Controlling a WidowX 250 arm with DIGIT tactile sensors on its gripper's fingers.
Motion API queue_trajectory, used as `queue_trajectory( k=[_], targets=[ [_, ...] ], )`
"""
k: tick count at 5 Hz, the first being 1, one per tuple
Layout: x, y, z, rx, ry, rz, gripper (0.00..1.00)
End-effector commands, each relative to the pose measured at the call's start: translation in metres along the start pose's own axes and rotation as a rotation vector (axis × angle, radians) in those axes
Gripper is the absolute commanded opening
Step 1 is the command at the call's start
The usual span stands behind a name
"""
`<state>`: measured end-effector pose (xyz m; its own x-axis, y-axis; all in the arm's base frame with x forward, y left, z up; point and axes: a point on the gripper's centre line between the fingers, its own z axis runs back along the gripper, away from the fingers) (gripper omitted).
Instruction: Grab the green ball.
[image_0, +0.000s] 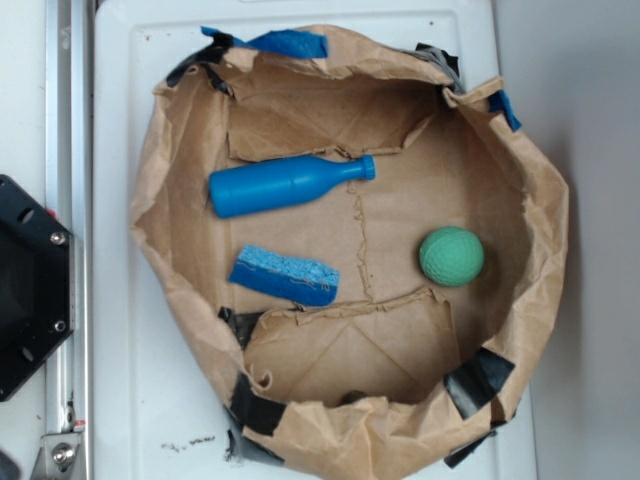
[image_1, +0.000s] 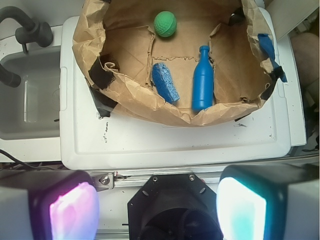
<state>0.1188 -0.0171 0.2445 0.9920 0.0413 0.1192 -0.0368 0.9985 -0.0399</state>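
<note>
Green ball (image_0: 451, 256) at about 3 o'clock inside the brown paper basin (image_0: 545, 230) in the exterior view, resting on the paper floor, dimpled surface visible, touching nothing else. Blue bottle (image_0: 285, 184) lying on its side toward 11 o'clock of the basin floor, cap pointing toward the ball's side, well apart from the ball. Blue sponge block (image_0: 285, 275) just below the bottle at about 8 o'clock, near but apart from it, tilted slightly. Paper walls crumpled and upturned all round, patched with black tape (image_0: 478, 380) at 5 o'clock and blue tape (image_0: 287, 42) at 12 o'clock. Basin sitting on a white bench (image_0: 130, 380), with a metal rail (image_0: 65, 120) and black robot base (image_0: 30, 290) at 9 o'clock of the exterior view.

In the wrist view, ball (image_1: 165, 24) at 12 o'clock, far side of the basin; sponge (image_1: 165, 82) and bottle (image_1: 203, 80) nearer the centre, side by side. Grey sink (image_1: 27, 100) at 9 o'clock beside the bench. Gripper (image_1: 160, 210) at 6 o'clock, well apart from everything in the basin. Fingers (image_1: 72, 210) spread wide apart, holding nothing, one pad glowing pink, the other teal.
</note>
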Motion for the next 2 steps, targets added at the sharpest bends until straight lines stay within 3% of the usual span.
queue_trajectory(
  k=[1, 2],
  targets=[
    [0.0, 0.0, 0.0, 0.0, 0.0, 0.0, 1.0],
    [0.046, 0.002, -0.012, 0.012, -0.057, -0.02, 1.0]
  ],
)
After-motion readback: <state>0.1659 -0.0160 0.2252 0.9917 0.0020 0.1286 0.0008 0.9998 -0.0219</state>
